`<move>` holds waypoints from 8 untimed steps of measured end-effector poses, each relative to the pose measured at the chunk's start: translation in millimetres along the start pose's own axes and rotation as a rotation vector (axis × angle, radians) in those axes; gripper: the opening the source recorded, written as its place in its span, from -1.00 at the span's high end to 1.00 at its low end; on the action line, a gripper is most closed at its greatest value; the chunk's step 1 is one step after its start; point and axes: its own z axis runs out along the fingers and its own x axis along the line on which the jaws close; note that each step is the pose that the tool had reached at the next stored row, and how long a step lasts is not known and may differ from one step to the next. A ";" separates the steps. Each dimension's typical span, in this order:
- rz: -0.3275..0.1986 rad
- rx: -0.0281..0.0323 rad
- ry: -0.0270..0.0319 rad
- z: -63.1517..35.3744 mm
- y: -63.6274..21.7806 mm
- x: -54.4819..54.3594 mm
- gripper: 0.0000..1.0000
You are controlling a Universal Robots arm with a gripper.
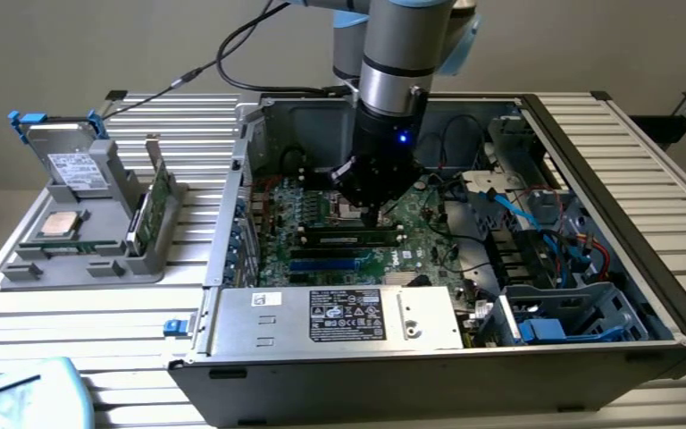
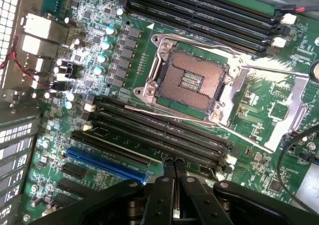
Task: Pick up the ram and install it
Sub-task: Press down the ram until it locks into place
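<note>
Exterior view: the ram (image 1: 353, 239) lies seated flat in a motherboard slot (image 1: 349, 252), mid-board inside the open computer case (image 1: 629, 179). Pincer (image 1: 373, 214) hovers just above it, near its end. Wrist view: pincer (image 2: 173, 164) fingertips pressed together, holding nothing, over the slot bank beside the CPU socket (image 2: 192, 80).

Soft, even room light; shadow pools deep inside the computer case (image 1: 629, 295). The motherboard (image 2: 259, 100) looks bright, slightly hazy.

Arm vertical, pincer (image 2: 173, 164) closed, pointing down
</note>
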 end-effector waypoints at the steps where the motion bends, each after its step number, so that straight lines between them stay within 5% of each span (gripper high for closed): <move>1: 0.011 0.0000 -0.0006 0.0 0.0 0.0 0.80; 8: 0.089 0.0011 -0.0043 0.0 0.0 0.0 0.80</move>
